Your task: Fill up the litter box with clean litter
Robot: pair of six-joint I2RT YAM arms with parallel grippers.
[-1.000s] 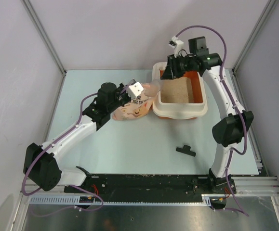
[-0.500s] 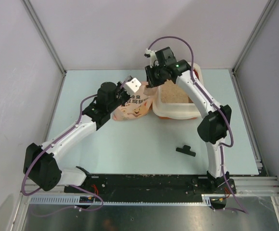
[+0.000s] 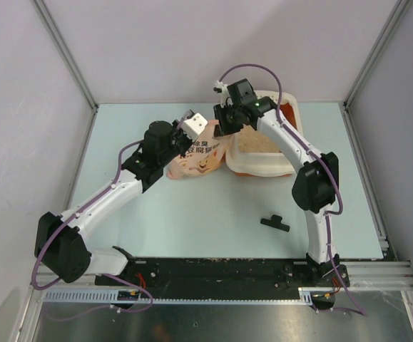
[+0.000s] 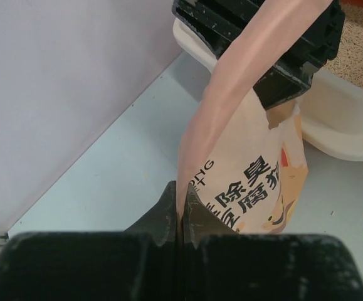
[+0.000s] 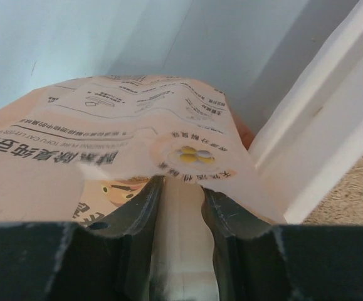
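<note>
So here's where things are: the bag of clean litter [image 4: 250, 182] is out on the pale blue surface [image 3: 192, 214], right up against the left side of the litter box [image 3: 263, 169], and the left arm has a grip on it. The left claw [image 4: 180, 199] is squeezed fully together on one edge of the bag; in its wrist view the two fingers meet with just the thin pink film pinched between them. The bag stretches up and away from there, printed side with the dark characters facing the camera. The right claw [image 5: 182, 188] has a clear scoop. Its fingers are only narrowly apart, with the handle of the scoop clamped in that gap, and the small-print panel of the bag spreads out past its tips. From overhead the right arm reaches across the box, so part of the box is hidden under it, but you can see the cream rim, a bit of orange wall at the back, and a bed of tan litter [image 3: 252, 142] inside. The bag's mouth isn't clear to me in any view, so I can't tell whether anything is pouring. There's also a small black clip [image 3: 274, 223] lying on the surface nearer the arm bases, well apart from the box and the bag.
</note>
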